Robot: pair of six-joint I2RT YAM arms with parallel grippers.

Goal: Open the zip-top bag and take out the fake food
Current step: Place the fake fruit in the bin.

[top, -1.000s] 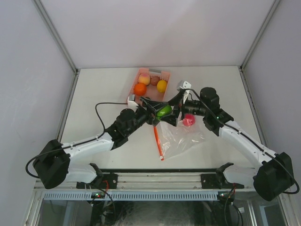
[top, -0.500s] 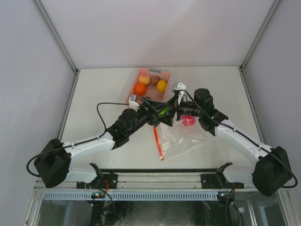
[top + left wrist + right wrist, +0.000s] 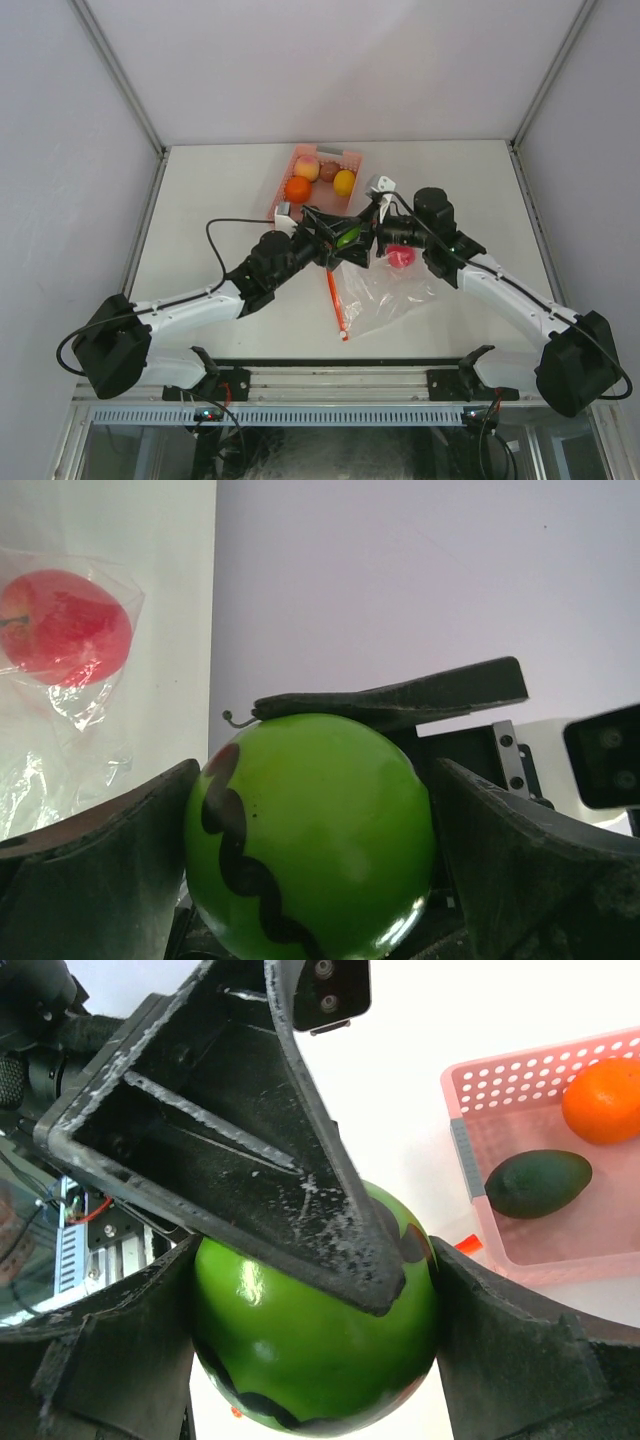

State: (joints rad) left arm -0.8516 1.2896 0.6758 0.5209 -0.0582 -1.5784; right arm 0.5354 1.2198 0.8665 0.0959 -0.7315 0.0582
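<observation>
Green striped melon (image 3: 320, 830), clamped crosswise by both the left gripper (image 3: 315, 770) and the right gripper (image 3: 318, 1260), snug on its sides, by the far edge of the clear zip-top bag (image 3: 385, 290) lying on the table (image 3: 200, 200), red apple (image 3: 401, 257) inside it, pink basket (image 3: 338, 153) beyond holding an orange (image 3: 297, 188).

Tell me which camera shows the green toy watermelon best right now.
Left wrist: the toy watermelon fills the middle of the frame, its dark wavy stripe clear. Right wrist shows it close too, but a finger of the left tool crosses its top. Top external shows only a small green patch where the arms meet.
</observation>
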